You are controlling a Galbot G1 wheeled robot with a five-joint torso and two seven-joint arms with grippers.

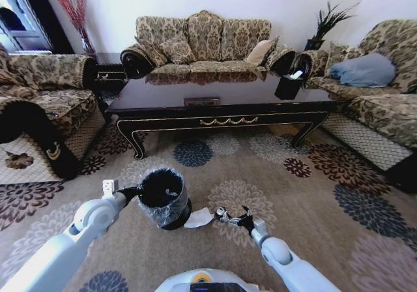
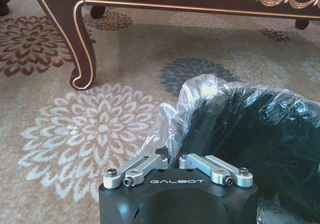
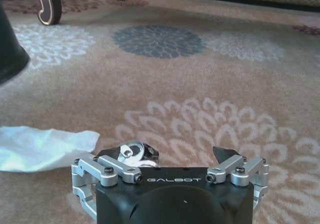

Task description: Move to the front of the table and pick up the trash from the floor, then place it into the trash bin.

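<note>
The right gripper (image 3: 170, 159) is hovering low over the carpet (image 3: 210, 84), jaws spread, with the crushed can (image 3: 136, 153) lying by one fingertip; the left gripper (image 2: 178, 160) is clamping the trash bin (image 1: 163, 197) liner.

Beige carpeted floor (image 1: 306, 194) with brown, dark blue and cream flower medallions; glossy dark wood coffee table (image 1: 215, 96) with gold scrollwork; round black trash bin (image 1: 163, 197), clear liner; flat white paper scrap (image 1: 199, 219).
</note>
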